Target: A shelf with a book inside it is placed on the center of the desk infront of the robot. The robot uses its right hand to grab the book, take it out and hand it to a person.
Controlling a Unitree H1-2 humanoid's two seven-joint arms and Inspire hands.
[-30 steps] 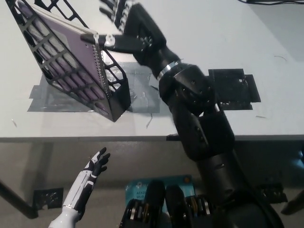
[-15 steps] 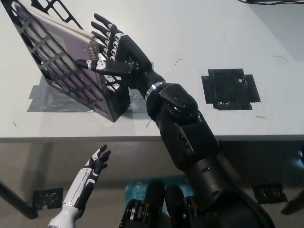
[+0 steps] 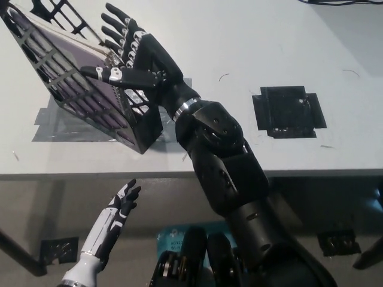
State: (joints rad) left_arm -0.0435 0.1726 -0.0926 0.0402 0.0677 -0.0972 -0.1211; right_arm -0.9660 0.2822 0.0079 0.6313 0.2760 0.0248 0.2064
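Desk: pale grey desk (image 3: 251, 54) filled the upper part of the head view, with grey tape under the shelf and a black tape patch (image 3: 289, 112) off toward the robot's right.
Shelf: black wire shelf (image 3: 78, 89) sat tilted at the desk's upper left, standing on the tape.
Book: purple spiral book (image 3: 57, 75) was inside the shelf, its coil edge facing the right hand.
Right hand: black right hand (image 3: 133, 57) was at the shelf's open end, fingers spread above the book's edge and the thumb lying across the shelf's front. Nothing was clamped yet; the hand was open around the book's end.
Change: over the last second the arm swung in from the right and the hand slid from beside the shelf to right over the coil edge, coming down a little as it went. Shelf and book tipped a little to the left.
Meaning: by my reading, the reach was nearly finished and closing on the book came next; pulling out and handing over remained.
Left hand: white left hand (image 3: 114, 215) idled below the desk edge, fingers loosely apart, holding nothing.
Person: none in view.
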